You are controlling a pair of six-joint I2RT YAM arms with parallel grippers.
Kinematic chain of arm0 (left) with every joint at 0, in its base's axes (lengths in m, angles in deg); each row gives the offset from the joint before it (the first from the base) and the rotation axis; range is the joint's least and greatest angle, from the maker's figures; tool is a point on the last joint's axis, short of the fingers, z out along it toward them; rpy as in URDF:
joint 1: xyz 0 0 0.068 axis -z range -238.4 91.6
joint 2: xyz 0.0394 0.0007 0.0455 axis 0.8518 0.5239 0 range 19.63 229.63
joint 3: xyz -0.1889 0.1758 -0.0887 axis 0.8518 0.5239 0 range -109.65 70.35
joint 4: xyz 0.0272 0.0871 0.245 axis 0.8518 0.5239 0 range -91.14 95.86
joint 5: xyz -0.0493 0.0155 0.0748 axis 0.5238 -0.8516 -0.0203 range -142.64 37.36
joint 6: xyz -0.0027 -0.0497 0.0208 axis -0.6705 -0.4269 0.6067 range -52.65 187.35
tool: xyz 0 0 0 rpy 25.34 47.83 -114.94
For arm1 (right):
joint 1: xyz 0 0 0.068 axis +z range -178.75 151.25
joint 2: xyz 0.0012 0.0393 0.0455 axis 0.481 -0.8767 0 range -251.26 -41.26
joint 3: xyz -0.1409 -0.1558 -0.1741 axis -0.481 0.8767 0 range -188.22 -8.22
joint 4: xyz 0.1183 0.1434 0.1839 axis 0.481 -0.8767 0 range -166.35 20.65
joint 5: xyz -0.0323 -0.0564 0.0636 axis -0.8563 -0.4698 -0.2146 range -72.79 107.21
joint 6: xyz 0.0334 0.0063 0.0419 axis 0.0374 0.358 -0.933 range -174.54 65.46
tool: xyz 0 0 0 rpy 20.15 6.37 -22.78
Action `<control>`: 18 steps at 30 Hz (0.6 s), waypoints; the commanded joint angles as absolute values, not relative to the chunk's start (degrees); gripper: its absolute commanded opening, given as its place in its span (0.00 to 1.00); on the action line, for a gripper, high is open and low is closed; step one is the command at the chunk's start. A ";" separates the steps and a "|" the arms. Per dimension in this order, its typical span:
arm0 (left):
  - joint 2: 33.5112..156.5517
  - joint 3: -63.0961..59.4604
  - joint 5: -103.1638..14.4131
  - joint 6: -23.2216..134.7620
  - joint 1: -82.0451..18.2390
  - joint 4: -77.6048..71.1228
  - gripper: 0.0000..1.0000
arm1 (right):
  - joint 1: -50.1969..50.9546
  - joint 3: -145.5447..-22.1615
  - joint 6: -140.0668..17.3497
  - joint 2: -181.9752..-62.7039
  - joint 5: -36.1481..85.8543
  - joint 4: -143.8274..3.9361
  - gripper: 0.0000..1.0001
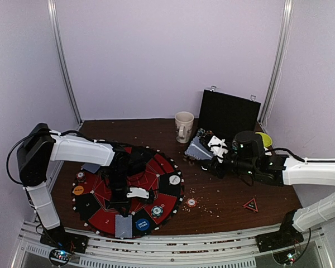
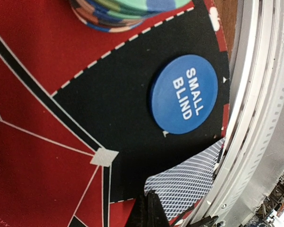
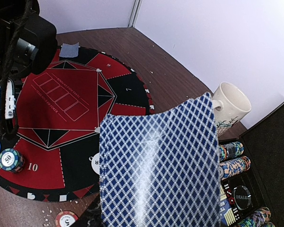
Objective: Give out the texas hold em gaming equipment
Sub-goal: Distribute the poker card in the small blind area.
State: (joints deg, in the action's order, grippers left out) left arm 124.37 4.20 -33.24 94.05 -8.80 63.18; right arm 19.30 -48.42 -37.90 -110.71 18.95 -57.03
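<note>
A round red-and-black poker mat [image 1: 156,167] lies under my left arm. My left gripper [image 2: 151,208] is shut on the corner of a grey-blue-backed playing card [image 2: 189,182] that rests bowed on the mat's near edge. Next to it lie the blue "SMALL BLIND" disc [image 2: 184,94] and a stack of poker chips [image 2: 123,12]. My right gripper [image 1: 207,155] is shut on a playing card, its back facing the right wrist camera and hiding its fingers. On the mat are also a white disc [image 1: 174,180], an orange disc [image 1: 78,190] and another card [image 1: 91,167].
An open black case [image 1: 228,114] with rows of chips [image 3: 234,158] stands at the back right, a cream mug [image 1: 184,126] to its left. A lone chip [image 1: 191,202] and a red triangle [image 1: 250,205] lie on the brown table. A metal rail [image 2: 260,142] borders the near edge.
</note>
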 commanded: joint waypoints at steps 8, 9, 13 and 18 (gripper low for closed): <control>121.43 4.96 -39.66 91.87 -8.74 60.50 0.62 | 18.92 -49.43 -37.16 -110.63 18.18 -56.41 0.48; 120.88 4.82 -41.07 91.38 -8.74 60.52 0.62 | 18.94 -49.55 -37.14 -110.68 18.18 -56.67 0.48; 117.21 2.58 -43.70 90.60 -8.81 61.35 0.63 | 18.93 -49.94 -37.23 -110.87 18.63 -57.27 0.48; 111.08 -3.10 -48.20 88.85 -9.36 56.70 0.75 | 18.92 -50.47 -37.08 -110.80 18.79 -57.77 0.48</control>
